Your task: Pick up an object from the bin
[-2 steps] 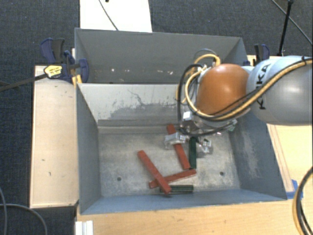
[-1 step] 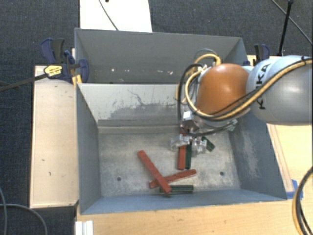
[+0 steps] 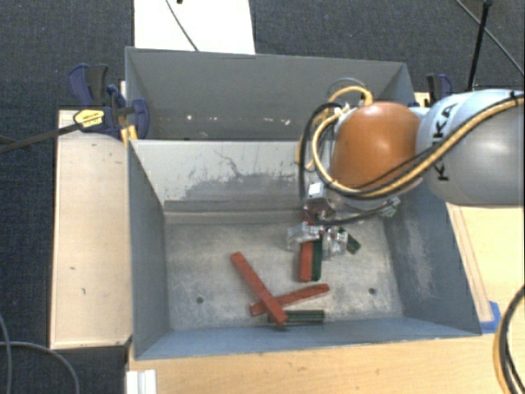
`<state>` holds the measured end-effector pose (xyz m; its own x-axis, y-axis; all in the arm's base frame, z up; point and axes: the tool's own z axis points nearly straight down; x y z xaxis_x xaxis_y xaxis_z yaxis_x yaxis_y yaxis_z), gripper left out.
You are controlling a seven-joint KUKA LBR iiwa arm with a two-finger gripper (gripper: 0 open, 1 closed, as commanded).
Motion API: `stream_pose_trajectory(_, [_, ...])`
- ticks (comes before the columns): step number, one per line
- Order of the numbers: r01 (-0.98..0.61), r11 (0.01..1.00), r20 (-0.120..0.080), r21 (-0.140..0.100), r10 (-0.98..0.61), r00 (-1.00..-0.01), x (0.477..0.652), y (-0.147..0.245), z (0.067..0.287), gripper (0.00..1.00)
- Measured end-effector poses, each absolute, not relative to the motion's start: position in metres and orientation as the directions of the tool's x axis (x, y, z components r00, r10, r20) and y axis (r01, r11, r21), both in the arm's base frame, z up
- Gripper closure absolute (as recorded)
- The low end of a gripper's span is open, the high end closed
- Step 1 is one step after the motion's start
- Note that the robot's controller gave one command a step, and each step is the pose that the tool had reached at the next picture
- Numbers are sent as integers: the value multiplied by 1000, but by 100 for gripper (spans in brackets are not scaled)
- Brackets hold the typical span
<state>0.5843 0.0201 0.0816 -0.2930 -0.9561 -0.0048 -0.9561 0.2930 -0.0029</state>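
Inside the grey metal bin (image 3: 205, 179), over the right half of its floor, the arm (image 3: 484, 138) is seen reaching in across the right rim. Black lettering is printed on its grey shell, but it is partly crossed by a cable and only a K and an A can be read. At the wrist an orange cover (image 3: 373, 146) is mounted, ringed by looped cables (image 3: 314, 150).

Below the cover the gripper (image 3: 321, 238) is lowered close to the floor, nearer the far wall than the near one. Whether it is spread or closed, and whether anything is gripped, cannot be told.

Directly under the gripper a short red stick (image 3: 306, 263) is found, a flat straight bar pointing from the far wall toward the near one. A green stick (image 3: 317, 263) of similar shape lies just beside it on its right.

Toward the near wall, three more sticks are crossed in a loose heap. A long red stick (image 3: 254, 284) runs diagonally from the middle of the floor toward the near wall. A second red stick (image 3: 303, 294) crosses its lower end, and a dark green stick (image 3: 302, 318) lies along the near wall.
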Motion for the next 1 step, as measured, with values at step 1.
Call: stream_pose_trajectory(1, [-954, 299, -4, -9, -954, -299, 586, 21, 205, 100])
